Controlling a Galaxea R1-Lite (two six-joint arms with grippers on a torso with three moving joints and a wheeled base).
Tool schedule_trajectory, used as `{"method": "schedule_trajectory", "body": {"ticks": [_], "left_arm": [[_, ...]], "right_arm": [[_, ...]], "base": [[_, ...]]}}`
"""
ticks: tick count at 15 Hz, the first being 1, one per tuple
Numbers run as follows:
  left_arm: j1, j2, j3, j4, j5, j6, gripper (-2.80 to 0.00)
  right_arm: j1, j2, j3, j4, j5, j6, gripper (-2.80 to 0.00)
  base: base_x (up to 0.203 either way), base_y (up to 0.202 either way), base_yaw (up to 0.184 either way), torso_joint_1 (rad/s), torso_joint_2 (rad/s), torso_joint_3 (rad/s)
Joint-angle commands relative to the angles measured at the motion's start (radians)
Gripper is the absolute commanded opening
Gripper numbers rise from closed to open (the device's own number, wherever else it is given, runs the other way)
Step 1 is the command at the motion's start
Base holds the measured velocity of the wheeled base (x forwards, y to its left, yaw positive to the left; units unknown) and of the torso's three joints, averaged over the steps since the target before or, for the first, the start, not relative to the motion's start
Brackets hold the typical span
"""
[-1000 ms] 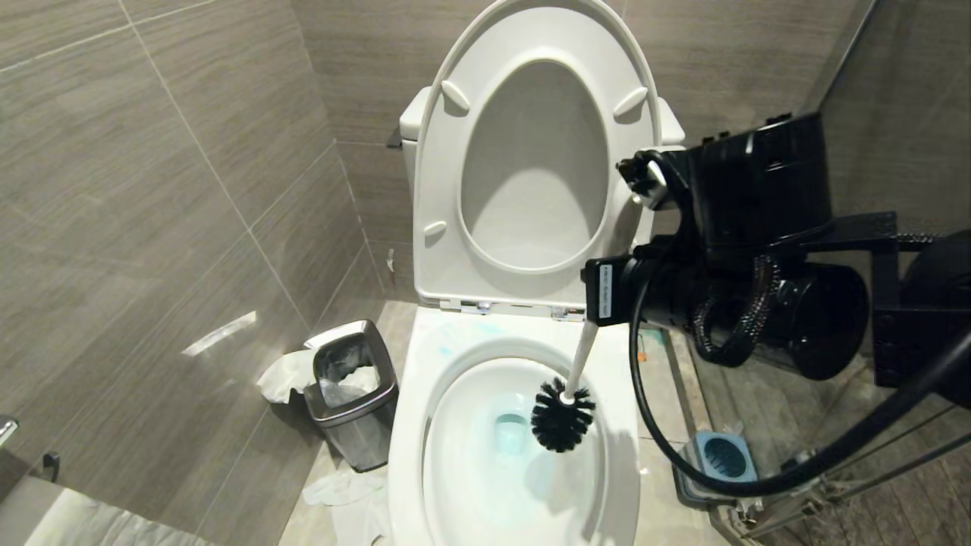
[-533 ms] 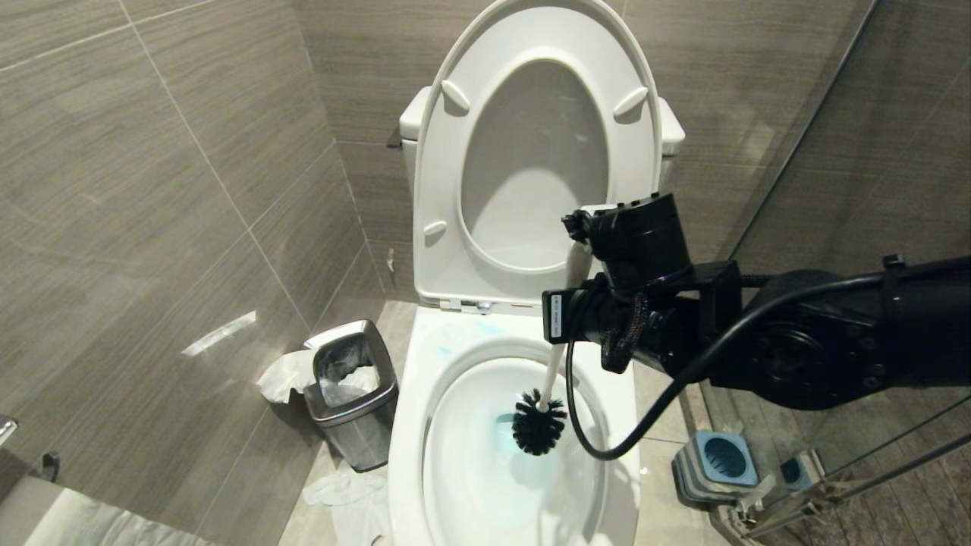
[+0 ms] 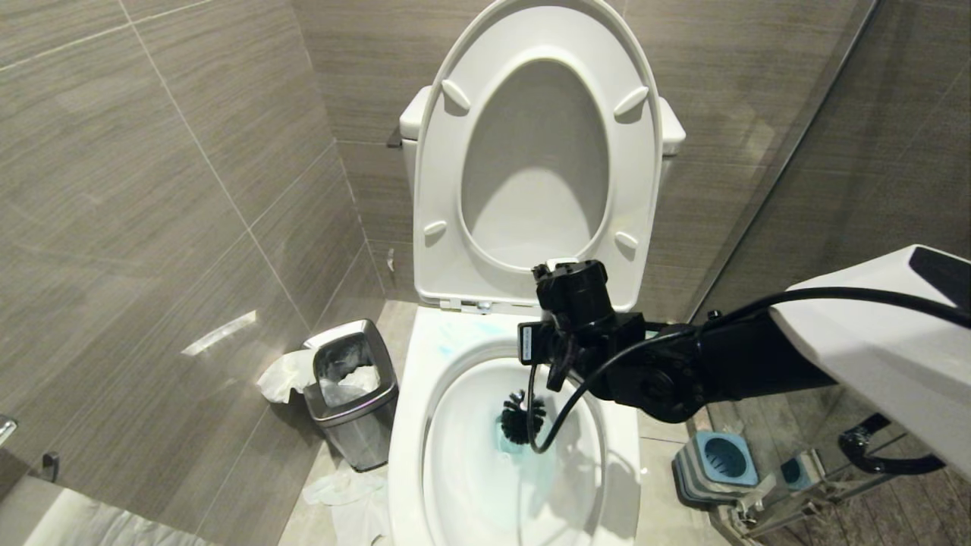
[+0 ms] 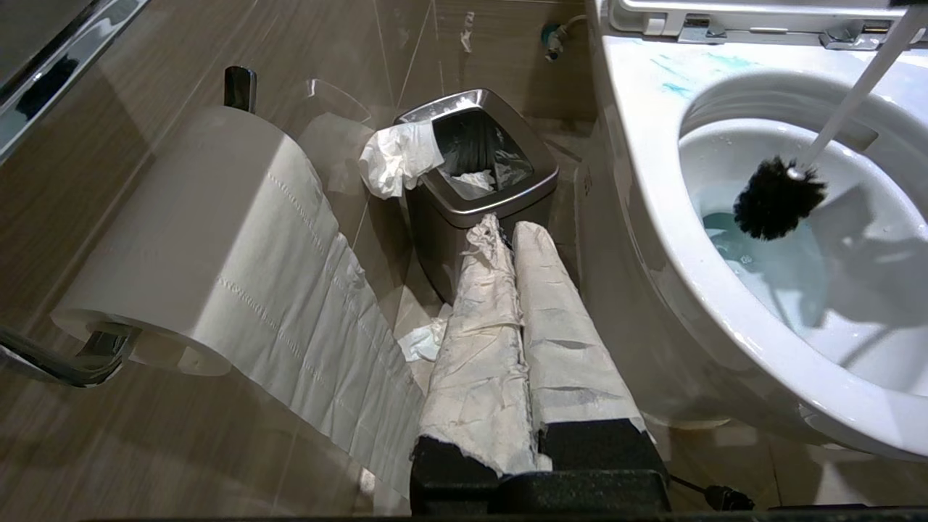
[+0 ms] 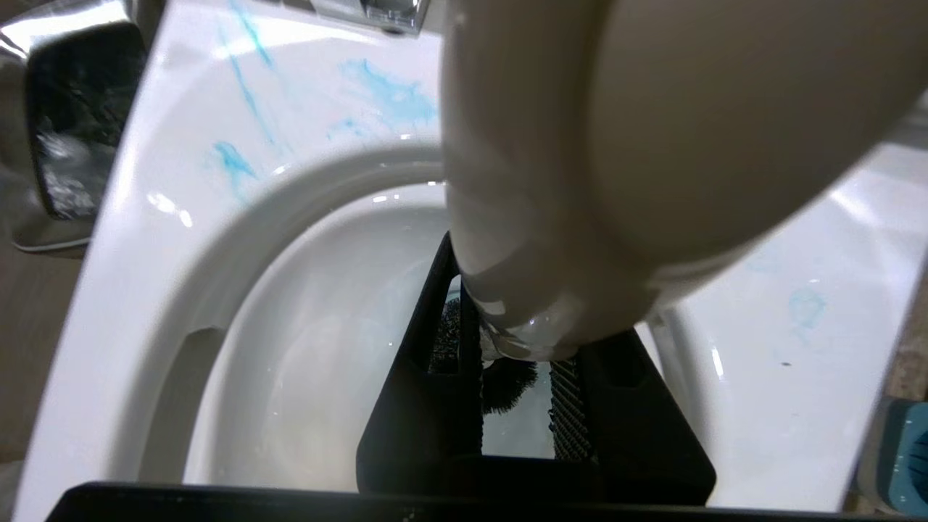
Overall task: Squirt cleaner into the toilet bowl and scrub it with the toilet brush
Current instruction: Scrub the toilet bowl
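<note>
Grey-tiled bathroom: right hand [image 3: 557, 356] grips toilet brush [image 3: 523, 416] steeply, bristles down in toilet bowl [image 3: 410, 425].

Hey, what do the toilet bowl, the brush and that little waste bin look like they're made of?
Toilet bowl: glossy white ceramic, judging by its sharp glare. Toilet brush: smooth pale handle, probably plastic, with stiff black bristles, likely synthetic. Waste bin: brushed grey metal, probably steel, with soft reflections.

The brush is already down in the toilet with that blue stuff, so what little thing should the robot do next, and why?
Probably sweep the brush round the inner wall of the bowl. The right gripper is shut on its handle, the bristles sit at the blue water, and cleaner streaks on the rim look unscrubbed.
</note>
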Motion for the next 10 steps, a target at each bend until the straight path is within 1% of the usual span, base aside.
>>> {"method": "schedule_trajectory", "body": {"ticks": [1,4,6,8,10], "left_arm": [[0.0,0.0,0.002,0.0,0.0,0.0,-2.8],[0.0,0.0,0.002,0.0,0.0,0.0,-2.8],[0.0,0.0,0.002,0.0,0.0,0.0,-2.8],[0.0,0.0,0.002,0.0,0.0,0.0,-2.8],[0.0,0.0,0.002,0.0,0.0,0.0,-2.8]], "right_arm": [[0.001,0.102,-0.014,-0.021,-0.004,0.004,-2.8],[0.001,0.163,-0.015,-0.039,-0.01,0.007,-2.8],[0.002,0.159,-0.023,-0.038,-0.011,0.004,-2.8],[0.004,0.104,-0.016,-0.034,-0.011,0.003,-2.8],[0.019,-0.013,0.025,-0.023,-0.011,0.004,-2.8]], "base": [[0.0,0.0,0.0,0.0,0.0,0.0],[0.0,0.0,0.0,0.0,0.0,0.0],[0.0,0.0,0.0,0.0,0.0,0.0],[0.0,0.0,0.0,0.0,0.0,0.0],[0.0,0.0,0.0,0.0,0.0,0.0]]}}
